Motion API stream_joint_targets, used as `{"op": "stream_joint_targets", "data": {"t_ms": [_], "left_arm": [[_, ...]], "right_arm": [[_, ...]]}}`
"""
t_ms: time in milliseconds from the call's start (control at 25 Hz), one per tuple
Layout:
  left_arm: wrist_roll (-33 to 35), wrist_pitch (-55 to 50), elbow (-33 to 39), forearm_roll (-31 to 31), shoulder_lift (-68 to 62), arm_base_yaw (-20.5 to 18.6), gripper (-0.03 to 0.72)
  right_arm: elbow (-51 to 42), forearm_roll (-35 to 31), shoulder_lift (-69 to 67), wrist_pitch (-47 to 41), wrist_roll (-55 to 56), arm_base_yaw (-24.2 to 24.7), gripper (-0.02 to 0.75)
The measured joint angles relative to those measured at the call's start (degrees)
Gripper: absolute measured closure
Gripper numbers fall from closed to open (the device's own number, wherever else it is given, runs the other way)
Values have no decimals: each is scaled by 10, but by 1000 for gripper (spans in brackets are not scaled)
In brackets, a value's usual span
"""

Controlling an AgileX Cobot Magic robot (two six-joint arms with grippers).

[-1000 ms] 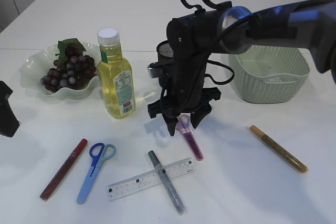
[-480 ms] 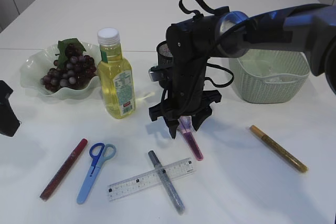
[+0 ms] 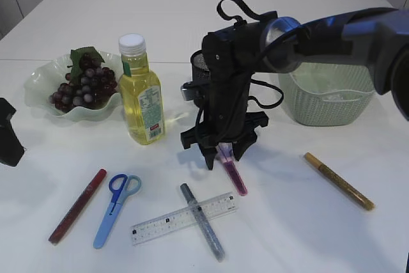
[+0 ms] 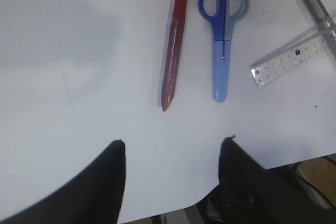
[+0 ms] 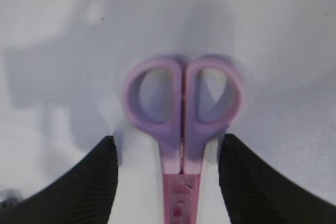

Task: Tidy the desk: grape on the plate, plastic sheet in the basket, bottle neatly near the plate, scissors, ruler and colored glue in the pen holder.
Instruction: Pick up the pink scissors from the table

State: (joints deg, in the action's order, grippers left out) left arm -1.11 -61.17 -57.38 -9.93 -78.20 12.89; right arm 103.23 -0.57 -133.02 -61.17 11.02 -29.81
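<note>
Pink-and-lilac plastic scissors [image 5: 182, 129] lie flat at the centre of the white table [image 3: 287, 222], rounded handle loops pointing up the frame in the right wrist view. The right gripper [image 3: 222, 153] stands over them with jaws apart, one ribbed black finger [image 5: 84, 182] on each side of the handles, not clamped.

Left of centre, a clear bottle [image 3: 140, 91] of yellow liquid with a white cap stands upright just beside a wavy-edged translucent plate [image 3: 38, 91] holding dark purple grapes [image 3: 80, 84]. At the upper right sits a pale green woven basket [image 3: 329, 91]; a black mesh pen holder [image 3: 201, 65] shows partly behind the arm.

Along the lower frame lie a red glitter glue stick [image 3: 78, 205], blue scissors [image 3: 115, 208], a clear ruler [image 3: 183, 217] crossed by a silver glue stick [image 3: 202, 220], and a gold one [image 3: 339, 180] at right.

The left gripper [image 4: 172, 153] hovers open over bare table at the left edge.
</note>
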Motion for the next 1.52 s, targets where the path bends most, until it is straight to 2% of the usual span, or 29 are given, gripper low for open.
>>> {"op": "stream_joint_targets", "data": {"t_ms": [320, 480, 760, 1320, 1520], "left_arm": [[0, 0, 0, 0, 0, 0, 273], [0, 0, 0, 0, 0, 0, 273], [0, 0, 0, 0, 0, 0, 273], [0, 0, 0, 0, 0, 0, 273], [0, 0, 0, 0, 0, 0, 273]], "right_arm": [[1, 6, -5, 0, 4, 0, 282], [7, 6, -10, -9, 4, 0, 344], [10, 1, -12, -16, 5, 0, 508], [12, 0, -11, -25, 0, 3, 515], [12, -34, -2, -31, -25, 25, 515]]}}
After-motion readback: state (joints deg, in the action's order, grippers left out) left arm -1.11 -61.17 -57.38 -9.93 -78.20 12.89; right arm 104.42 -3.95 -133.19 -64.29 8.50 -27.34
